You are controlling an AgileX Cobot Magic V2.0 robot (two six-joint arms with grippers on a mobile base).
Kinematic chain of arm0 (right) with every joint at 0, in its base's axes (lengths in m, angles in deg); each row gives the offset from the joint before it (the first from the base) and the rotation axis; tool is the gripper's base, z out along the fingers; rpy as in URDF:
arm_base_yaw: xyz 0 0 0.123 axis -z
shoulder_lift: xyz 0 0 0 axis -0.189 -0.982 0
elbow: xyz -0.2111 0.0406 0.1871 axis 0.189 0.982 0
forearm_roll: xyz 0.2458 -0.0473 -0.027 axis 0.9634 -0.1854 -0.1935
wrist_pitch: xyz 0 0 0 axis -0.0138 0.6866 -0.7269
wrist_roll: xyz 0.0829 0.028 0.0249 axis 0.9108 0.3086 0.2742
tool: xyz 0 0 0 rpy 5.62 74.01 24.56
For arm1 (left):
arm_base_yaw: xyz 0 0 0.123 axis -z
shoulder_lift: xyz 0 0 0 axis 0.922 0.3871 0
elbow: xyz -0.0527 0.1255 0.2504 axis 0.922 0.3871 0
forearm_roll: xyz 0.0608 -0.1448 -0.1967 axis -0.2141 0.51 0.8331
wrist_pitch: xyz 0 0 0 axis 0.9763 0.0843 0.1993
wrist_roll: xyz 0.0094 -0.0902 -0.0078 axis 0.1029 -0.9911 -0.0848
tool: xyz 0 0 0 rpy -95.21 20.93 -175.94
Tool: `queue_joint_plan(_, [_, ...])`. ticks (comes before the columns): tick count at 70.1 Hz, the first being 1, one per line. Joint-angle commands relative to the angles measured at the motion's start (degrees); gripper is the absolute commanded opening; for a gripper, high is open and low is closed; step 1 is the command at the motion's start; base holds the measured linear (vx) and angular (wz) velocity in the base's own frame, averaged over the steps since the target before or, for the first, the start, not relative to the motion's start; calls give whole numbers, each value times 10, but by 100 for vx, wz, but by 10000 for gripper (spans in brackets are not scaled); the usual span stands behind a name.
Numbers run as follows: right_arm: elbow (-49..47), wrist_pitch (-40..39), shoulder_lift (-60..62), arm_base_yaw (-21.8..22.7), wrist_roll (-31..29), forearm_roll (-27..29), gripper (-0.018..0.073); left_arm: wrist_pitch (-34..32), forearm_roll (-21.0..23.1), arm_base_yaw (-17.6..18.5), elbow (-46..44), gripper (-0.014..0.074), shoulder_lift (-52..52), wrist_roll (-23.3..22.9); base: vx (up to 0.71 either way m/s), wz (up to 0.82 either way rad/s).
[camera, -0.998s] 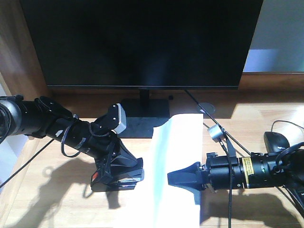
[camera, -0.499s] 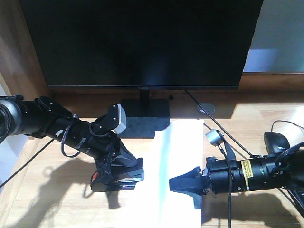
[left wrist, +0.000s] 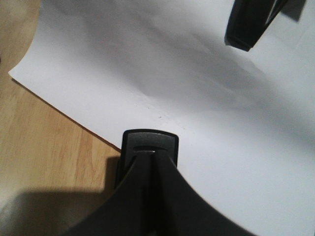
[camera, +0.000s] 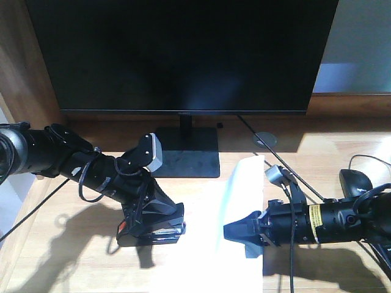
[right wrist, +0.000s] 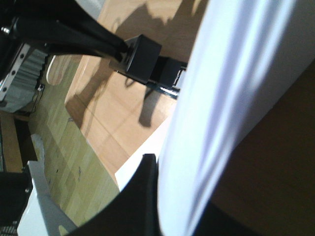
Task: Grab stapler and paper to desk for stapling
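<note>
The white paper (camera: 204, 256) lies on the light wood desk (camera: 67, 256). Its right edge (camera: 247, 177) is lifted and curled upward. My right gripper (camera: 228, 231) is shut on that edge; in the right wrist view only one dark finger (right wrist: 142, 196) shows against the paper (right wrist: 221, 98). My left gripper (camera: 177, 223) is shut on the black stapler (camera: 149, 235), which rests on the desk at the sheet's left edge. In the left wrist view the stapler's end (left wrist: 150, 142) sits at the fingertips, over the paper (left wrist: 197, 73).
A large black monitor (camera: 183, 55) on a black stand base (camera: 186, 155) fills the back. A black mouse (camera: 357, 180) and cables lie at the right. A round cable grommet (camera: 266, 139) sits behind the sheet.
My right gripper has drawn back to the right with the paper's edge, and the sheet's right side now stands up more steeply. The left arm and stapler have not moved.
</note>
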Motion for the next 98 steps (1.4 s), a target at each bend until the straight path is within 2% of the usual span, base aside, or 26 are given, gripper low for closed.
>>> queue_joint_plan(1, [-8, -28, 20, -1, -8, 36, -2, 20, 30, 2, -13, -6, -27, -4, 0, 0])
queue_joint_plan(31, [-8, -170, 20, -1, -68, 43, -2, 20, 30, 2, -13, -6, -27, -4, 0, 0])
queue_joint_plan(45, [-8, -190, 20, -1, -78, 35, -2, 20, 30, 2, -13, -6, -27, -4, 0, 0])
queue_joint_plan(64, [-8, -213, 20, -1, -104, -14, -2, 20, 30, 2, -13, -6, -27, -4, 0, 0])
queue_joint_plan(79, [-6, -201, 52, 2, -112, -13, -2, 20, 30, 2, -13, -6, -27, -4, 0, 0])
queue_joint_plan(98, [-6, -102, 60, 2, -55, -17, -2, 20, 30, 2, -13, -6, -27, -4, 0, 0])
